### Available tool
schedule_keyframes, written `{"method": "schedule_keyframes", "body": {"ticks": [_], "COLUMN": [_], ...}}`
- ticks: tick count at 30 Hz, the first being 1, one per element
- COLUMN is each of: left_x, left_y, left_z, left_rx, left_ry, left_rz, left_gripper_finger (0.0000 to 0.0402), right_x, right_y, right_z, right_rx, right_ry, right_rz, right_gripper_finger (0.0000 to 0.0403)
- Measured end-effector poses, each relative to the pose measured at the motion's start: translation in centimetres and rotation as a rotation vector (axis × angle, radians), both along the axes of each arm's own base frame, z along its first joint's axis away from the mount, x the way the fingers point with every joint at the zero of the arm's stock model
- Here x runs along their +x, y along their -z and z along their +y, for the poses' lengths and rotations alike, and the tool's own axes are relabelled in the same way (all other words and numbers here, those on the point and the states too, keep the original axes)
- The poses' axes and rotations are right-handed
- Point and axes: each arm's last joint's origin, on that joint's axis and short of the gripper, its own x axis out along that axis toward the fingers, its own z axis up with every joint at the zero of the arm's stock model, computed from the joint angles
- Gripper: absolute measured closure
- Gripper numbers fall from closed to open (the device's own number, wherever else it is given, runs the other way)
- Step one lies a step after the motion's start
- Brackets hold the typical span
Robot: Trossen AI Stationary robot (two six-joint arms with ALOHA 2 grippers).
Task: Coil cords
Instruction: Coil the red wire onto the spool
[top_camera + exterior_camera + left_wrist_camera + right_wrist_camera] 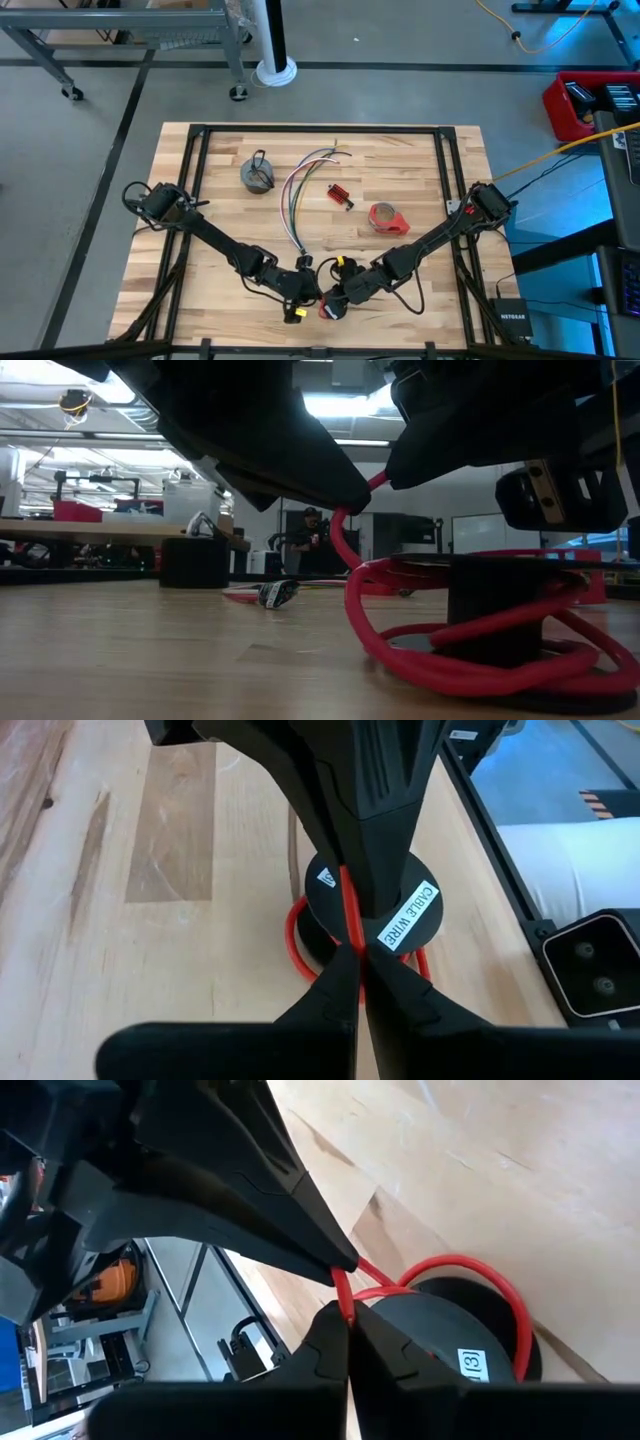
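Winding this one means keeping tension — both end effectors are clenched on the thin red wire (346,905), left end effector (358,956) and right end effector (345,1312) nose to nose just above its black spool (372,915) on the wooden desk (200,275). Feed loops slowly, or slack spills off.

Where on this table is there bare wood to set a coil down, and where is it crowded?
Free: the far-right corner beyond the red tape roll, and the wood left of the grey coil. Crowded: the near edge, where the left gripper and right gripper pinch the red cord.
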Motion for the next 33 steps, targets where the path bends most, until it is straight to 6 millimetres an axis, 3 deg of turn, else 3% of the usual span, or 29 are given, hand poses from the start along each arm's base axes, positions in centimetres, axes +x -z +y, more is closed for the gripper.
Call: {"method": "schedule_keyframes", "body": {"ticks": [33], "left_x": [0.18], "left_y": [0.09], "left_z": [0.52], "left_rx": [0.048], "left_ry": [0.011], "left_rz": [-0.001], "left_gripper_finger": [0.0400], "right_x": [0.01], "right_y": [-0.01], "right_z": [-0.01], "right_rx": [0.000], "right_ry": [0.000], "right_rz": [0.000], "right_gripper_finger": [0.0402]}}
